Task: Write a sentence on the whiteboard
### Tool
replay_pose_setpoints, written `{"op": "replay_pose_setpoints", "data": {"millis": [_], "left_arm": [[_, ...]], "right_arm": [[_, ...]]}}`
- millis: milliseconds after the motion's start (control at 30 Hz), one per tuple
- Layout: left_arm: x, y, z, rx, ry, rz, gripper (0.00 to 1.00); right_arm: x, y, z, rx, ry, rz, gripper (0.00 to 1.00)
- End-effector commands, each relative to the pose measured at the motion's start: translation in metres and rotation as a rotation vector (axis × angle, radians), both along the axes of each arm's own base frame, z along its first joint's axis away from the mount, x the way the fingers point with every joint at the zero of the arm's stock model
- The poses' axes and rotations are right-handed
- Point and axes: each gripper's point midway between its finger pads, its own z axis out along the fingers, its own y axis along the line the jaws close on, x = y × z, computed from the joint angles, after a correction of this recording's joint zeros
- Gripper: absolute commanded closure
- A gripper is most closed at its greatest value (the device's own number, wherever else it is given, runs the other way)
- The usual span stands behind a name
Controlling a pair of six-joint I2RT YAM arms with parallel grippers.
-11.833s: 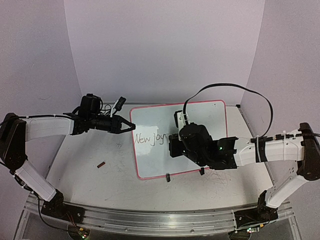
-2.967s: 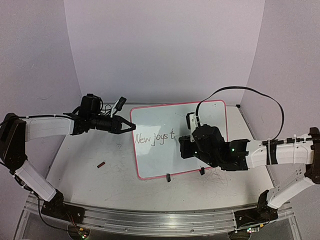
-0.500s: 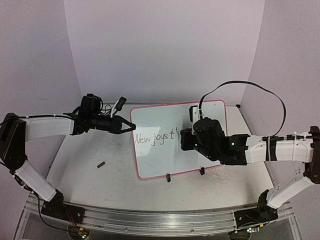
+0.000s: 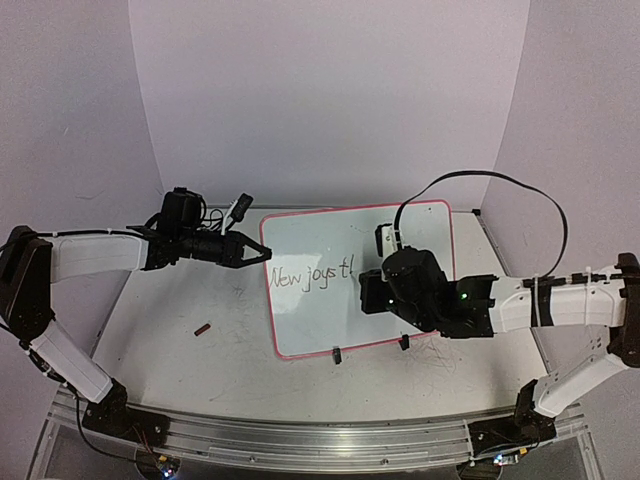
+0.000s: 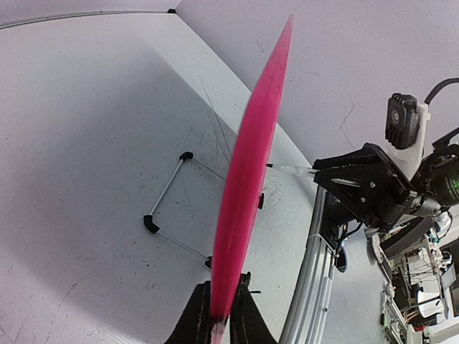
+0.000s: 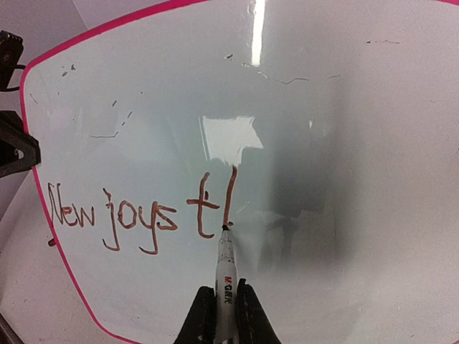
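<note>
**Fingers closed on marker and board rim, at the sentence's end**

Fingers of the right gripper are pinched narrowly around a marker. It points away from the wrist, its tip touching the whiteboard at the foot of the last upright stroke. The left gripper is clamped just as narrowly on the pink rim at the whiteboard's left edge, apparently steadying it.

The sentence reads "New joys t" plus an exclamation mark. It starts near the whiteboard's left edge and runs across its middle toward the right edge, so its long axis lies crosswise to the marker.

The task appears nearly done, with the sentence written through to its exclamation mark. The unwritten surface lies to the right of the tip, along the line of writing. The right arm is the nearer one and hangs over the whiteboard's right half.

Open room is ample in that direction, and the right edge is well apart from the tip. Blank surface also lies above and below the line. The left gripper, at the opposite edge, is clear of the writing path.
</note>
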Motion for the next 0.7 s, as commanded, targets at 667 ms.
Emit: {"op": "replay_pose_setpoints", "data": {"millis": [667], "left_arm": [[-0.014, -0.010, 0.011, -0.016, -0.015, -0.057, 0.91]], "right_arm": [[0.000, 0.000, -0.003, -0.018, 0.004, -0.024, 1.00]]}}
